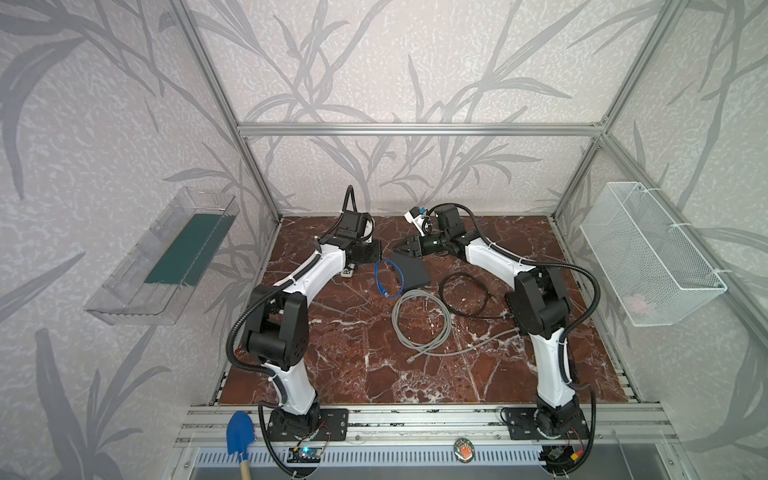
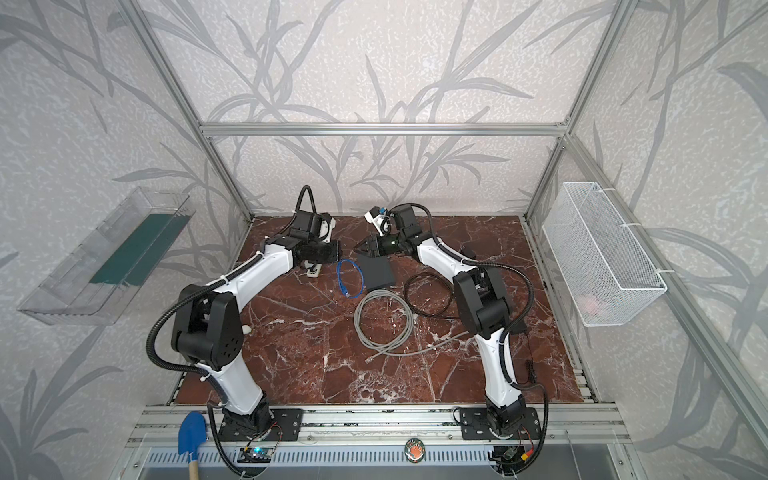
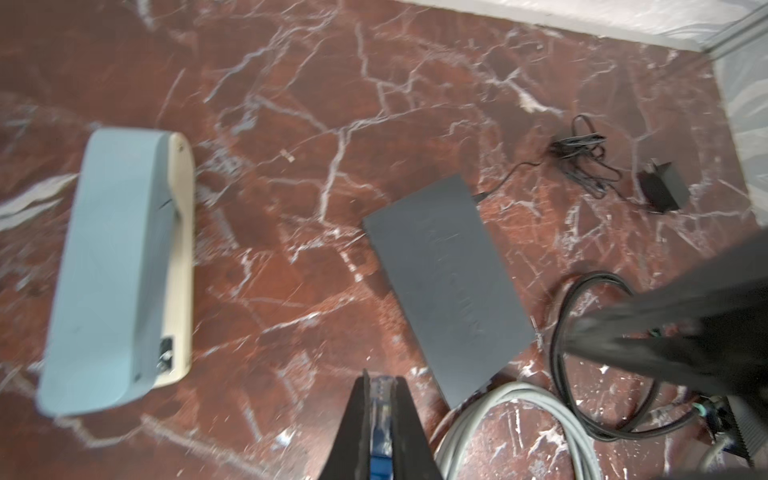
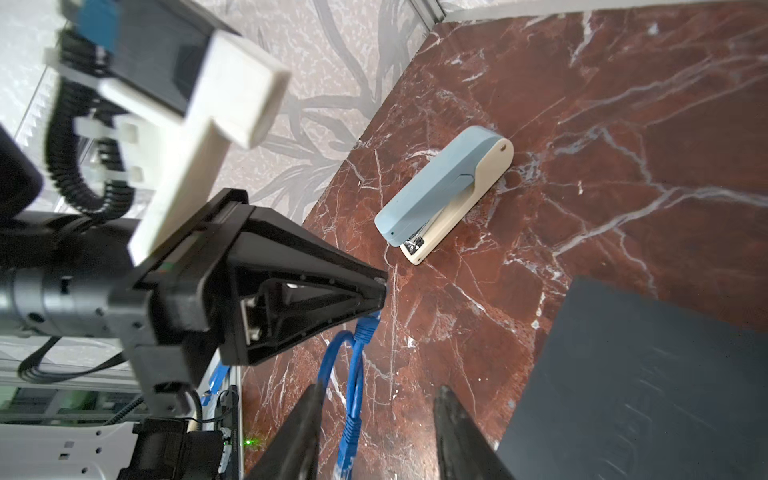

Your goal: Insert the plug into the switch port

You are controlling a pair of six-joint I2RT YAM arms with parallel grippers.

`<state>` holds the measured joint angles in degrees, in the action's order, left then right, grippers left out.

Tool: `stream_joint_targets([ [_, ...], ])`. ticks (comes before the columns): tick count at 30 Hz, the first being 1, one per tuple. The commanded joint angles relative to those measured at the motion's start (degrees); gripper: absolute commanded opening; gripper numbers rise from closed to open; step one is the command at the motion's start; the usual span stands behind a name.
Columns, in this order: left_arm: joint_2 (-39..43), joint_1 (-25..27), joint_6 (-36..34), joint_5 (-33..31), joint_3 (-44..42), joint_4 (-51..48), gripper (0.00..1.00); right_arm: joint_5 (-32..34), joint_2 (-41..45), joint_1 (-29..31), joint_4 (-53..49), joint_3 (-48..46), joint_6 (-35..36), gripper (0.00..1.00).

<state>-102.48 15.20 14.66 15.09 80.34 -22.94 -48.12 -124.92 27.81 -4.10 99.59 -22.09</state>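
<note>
Red marble tabletop (image 1: 332,365). One switch (image 1: 409,272) lies mid-table; its ports show in no view, and raised lettering on its lid is too blurred to read. Left claw (image 3: 380,378) is pressed together on the plug (image 4: 368,326) of the blue cable (image 1: 384,280), near the switch; right claw (image 4: 380,388) stands spread by its far corner. Three coiled cables: blue, a grey cable (image 1: 419,320), a black cable (image 1: 465,295). One adapter (image 3: 660,187) on a thin cord. One stapler (image 4: 444,191), mostly hidden under the left arm in both top views.
</note>
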Motion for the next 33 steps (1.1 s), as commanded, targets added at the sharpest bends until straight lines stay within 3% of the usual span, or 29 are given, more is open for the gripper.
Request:
stream_joint_targets([
  [1, -1.6, 0.1, -2.5, 2.2, 2.1, 2.9, 0.10, -2.0, -1.0, 0.1, 3.6, -0.4, -5.0, 0.44],
  [23, -3.2, 1.8, 4.8, 6.8, 4.6, 3.6, 0.10, 0.8, -5.0, 4.3, 6.7, -1.5, -8.2, 0.43],
  [29, -3.3, 2.5, 4.7, 3.9, 5.5, 0.5, 0.10, 2.8, -5.0, 4.2, 5.7, -0.6, -8.1, 0.27],
  [33, -3.7, 2.5, 4.6, 1.1, 6.3, -2.0, 0.16, 3.4, -4.0, 3.6, 6.8, -2.2, -7.5, 0.18],
])
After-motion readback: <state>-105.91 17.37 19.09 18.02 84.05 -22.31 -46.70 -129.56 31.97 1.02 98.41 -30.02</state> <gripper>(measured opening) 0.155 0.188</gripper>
